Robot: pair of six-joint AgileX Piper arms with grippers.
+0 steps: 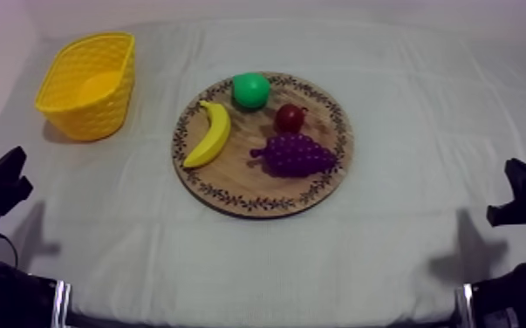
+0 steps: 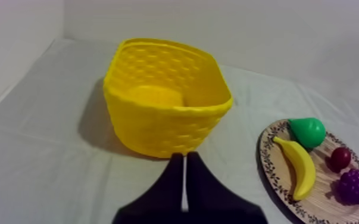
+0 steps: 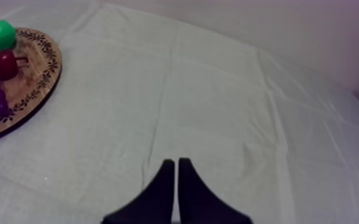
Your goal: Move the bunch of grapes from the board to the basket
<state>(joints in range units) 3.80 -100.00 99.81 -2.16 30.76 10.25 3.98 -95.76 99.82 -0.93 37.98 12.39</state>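
Now the bunch of grapes [image 1: 298, 155] lies on the round wooden board [image 1: 231, 187], on the half toward my right arm, with its stem end pointing at the banana [image 1: 209, 133]. The small red fruit [image 1: 290, 117] sits just behind the grapes, so close that I cannot tell whether the two touch. The banana lies along the board's left side, a strip of bare wood between it and the grapes. The green pear [image 1: 251, 90] stands at the far rim, just beside the red fruit and apart from the grapes.

The yellow basket [image 1: 92, 118] stands upright at the far left of the table, well apart from the board, with bare grey-white cloth [image 1: 406, 218] between them.

Both arms sit low at their own sides. The left gripper [image 2: 185, 156] has its fingers pressed together into a narrow wedge, holding nothing, and it points at the basket's near wall. The right gripper [image 3: 176, 162] is likewise closed to a wedge on nothing, over bare cloth, the board off to its side.
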